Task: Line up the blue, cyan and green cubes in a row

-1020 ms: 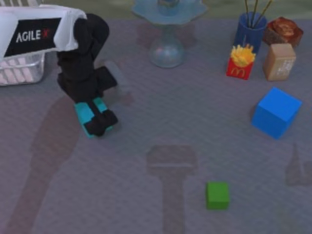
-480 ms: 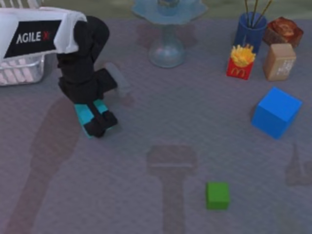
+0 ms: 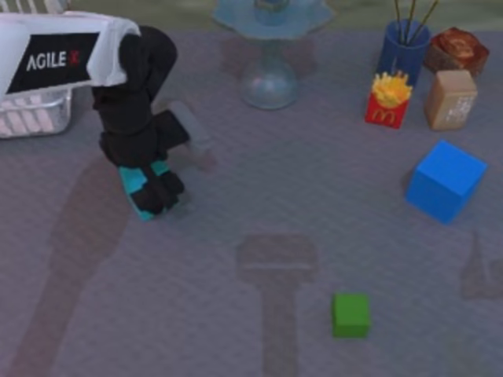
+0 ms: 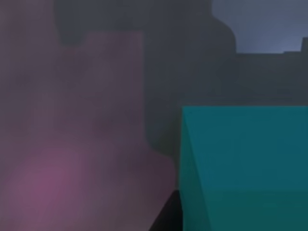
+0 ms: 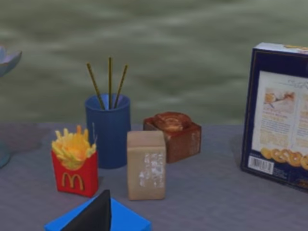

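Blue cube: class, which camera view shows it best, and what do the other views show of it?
The top view: the whole blue cube sits at the table's right. The right wrist view catches only its top corner behind a dark fingertip. The left wrist view shows none of it.

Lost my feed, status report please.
Left gripper down over cyan cube, left side. Blue cube and green cube untouched. Right arm out of top view.

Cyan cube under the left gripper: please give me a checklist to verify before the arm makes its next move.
1. Left gripper is at the cyan cube: ok.
2. Firm grasp on it: cannot tell.
3. Cyan cube lifted off the table: cannot tell.
4. Blue cube stands free at the right: ok.
5. Green cube stands free near the front: ok.
6. Cubes form a row: not ok.
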`<act>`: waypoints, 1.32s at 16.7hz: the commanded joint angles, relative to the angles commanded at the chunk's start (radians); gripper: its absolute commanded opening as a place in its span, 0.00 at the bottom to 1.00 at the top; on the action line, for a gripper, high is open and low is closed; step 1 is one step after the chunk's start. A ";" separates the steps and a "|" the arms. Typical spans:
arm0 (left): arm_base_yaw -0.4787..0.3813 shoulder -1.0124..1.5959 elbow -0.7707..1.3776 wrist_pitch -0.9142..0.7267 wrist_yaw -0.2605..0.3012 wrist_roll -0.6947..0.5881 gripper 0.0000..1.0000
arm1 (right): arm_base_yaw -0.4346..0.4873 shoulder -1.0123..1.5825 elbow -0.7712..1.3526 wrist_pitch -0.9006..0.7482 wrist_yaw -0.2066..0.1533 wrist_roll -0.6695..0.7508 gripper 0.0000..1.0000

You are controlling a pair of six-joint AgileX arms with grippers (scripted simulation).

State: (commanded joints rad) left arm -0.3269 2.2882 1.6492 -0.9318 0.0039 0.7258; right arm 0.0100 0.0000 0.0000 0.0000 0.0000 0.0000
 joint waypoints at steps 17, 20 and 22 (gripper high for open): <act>0.015 -0.073 0.130 -0.202 0.008 -0.006 0.00 | 0.000 0.000 0.000 0.000 0.000 0.000 1.00; 0.019 -0.095 0.165 -0.250 0.008 -0.007 0.00 | 0.000 0.000 0.000 0.000 0.000 0.000 1.00; 0.019 -0.095 0.165 -0.250 0.008 -0.007 0.00 | 0.000 0.000 0.000 0.000 0.000 0.000 1.00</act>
State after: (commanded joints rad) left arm -0.3079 2.1936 1.8143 -1.1814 0.0118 0.7185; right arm 0.0100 0.0000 0.0000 0.0000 0.0000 0.0000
